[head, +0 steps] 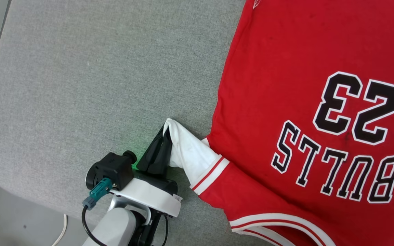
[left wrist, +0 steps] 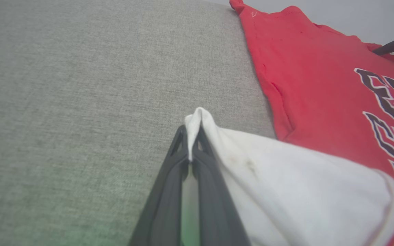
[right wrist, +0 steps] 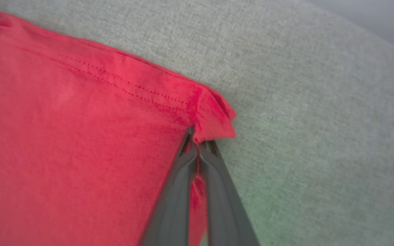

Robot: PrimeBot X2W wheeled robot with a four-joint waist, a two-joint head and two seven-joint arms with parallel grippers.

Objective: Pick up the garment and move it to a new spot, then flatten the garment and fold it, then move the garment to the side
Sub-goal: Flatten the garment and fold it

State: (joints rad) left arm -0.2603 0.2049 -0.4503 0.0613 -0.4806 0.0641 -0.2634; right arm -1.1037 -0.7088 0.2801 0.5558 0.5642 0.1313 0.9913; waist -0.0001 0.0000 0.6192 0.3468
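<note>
A red jersey lies on a grey table. The left claw pinches its white sleeve tip; the right claw pinches a red hem corner. Soft, light cloth; corners likely grip best.

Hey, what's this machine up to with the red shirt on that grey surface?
A two-armed robot is handling a red jersey T-shirt with black numerals, spread print-up on a grey fabric-covered surface. Its left pincer is clamped on the tip of the white short sleeve, drawing it into a peak. Its right pincer is pinched on a red hem corner of the same shirt. It looks set to tug the shirt flat or shift it.
</note>
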